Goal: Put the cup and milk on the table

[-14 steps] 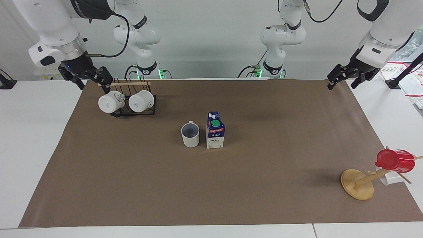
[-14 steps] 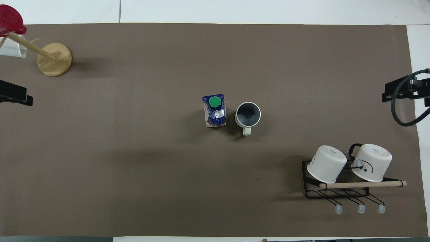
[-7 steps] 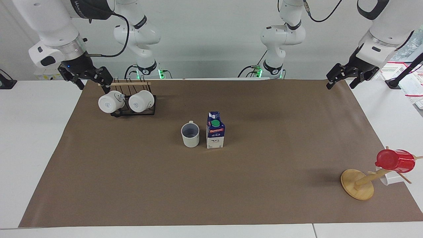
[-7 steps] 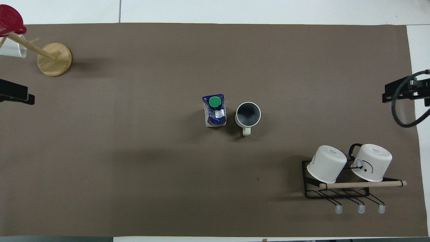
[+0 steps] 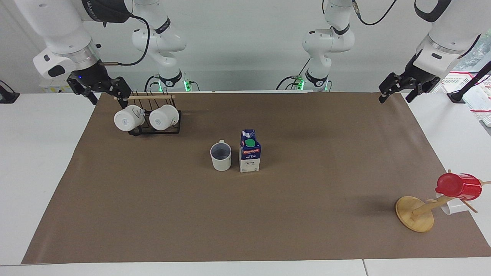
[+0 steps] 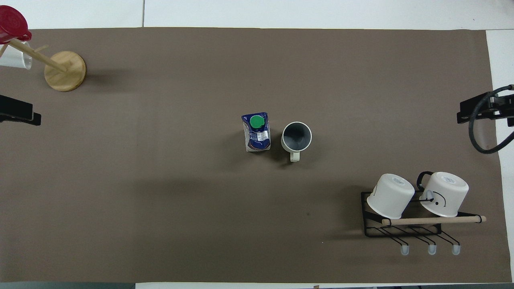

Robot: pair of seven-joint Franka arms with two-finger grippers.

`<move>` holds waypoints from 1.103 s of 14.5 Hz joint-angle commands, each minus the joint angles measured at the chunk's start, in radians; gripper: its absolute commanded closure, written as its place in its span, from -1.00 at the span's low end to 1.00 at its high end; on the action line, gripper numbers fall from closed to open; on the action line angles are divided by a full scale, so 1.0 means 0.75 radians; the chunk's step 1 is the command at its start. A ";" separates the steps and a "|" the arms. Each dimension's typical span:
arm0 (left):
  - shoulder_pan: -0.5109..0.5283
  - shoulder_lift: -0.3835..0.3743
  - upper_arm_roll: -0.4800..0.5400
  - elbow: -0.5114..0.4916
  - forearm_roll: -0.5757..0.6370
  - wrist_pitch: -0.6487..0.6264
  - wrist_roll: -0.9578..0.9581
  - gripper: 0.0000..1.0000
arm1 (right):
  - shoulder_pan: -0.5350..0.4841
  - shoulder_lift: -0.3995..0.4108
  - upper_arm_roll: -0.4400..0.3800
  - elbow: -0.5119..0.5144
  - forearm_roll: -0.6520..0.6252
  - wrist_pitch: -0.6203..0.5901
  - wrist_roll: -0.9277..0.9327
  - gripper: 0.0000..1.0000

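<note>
**A:** Facing view, going across from nine o'clock: what is showing?

**B:** The right gripper [image 5: 108,95] is hanging beside the rack [image 5: 153,115] at about ten o'clock, by the sheet's [image 5: 153,214] edge toward the right arm's end. Its fingers are standing apart and holding nothing.

**A:** And on the rack?

**B:** Two white mugs [image 5: 129,118] are lying tipped on it, bases showing.

**A:** Where are the task's things sitting?

**B:** Near the middle of the table [image 5: 38,153], on the sheet. The cup [image 5: 221,156] is standing upright, mouth up. The milk [image 5: 249,151] is standing upright just beside it, toward the left arm's end, with a narrow gap between them. Neither gripper is touching either one.

**A:** Is the overhead view agreeing?

**B:** Yes. The milk [image 6: 256,131] and cup [image 6: 296,137] are sitting side by side at the centre, the cup's handle pointing to six o'clock, toward the robots.

**A:** Further on?

**B:** The left gripper [image 5: 395,92] is hovering at about two o'clock over the sheet's edge at the left arm's end, fingers parted, empty. At four o'clock a wooden stand [image 5: 415,213] is carrying a red cup [image 5: 458,186], well apart from the milk.
</note>
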 commanded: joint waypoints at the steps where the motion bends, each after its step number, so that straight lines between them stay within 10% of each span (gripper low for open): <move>1: 0.004 -0.049 -0.005 -0.061 0.020 0.021 0.033 -1.00 | -0.011 -0.031 0.005 -0.038 -0.007 0.001 -0.029 -1.00; 16: -0.002 -0.061 -0.005 -0.061 0.026 0.019 0.028 -1.00 | -0.014 -0.031 0.005 -0.038 -0.007 0.003 -0.029 -1.00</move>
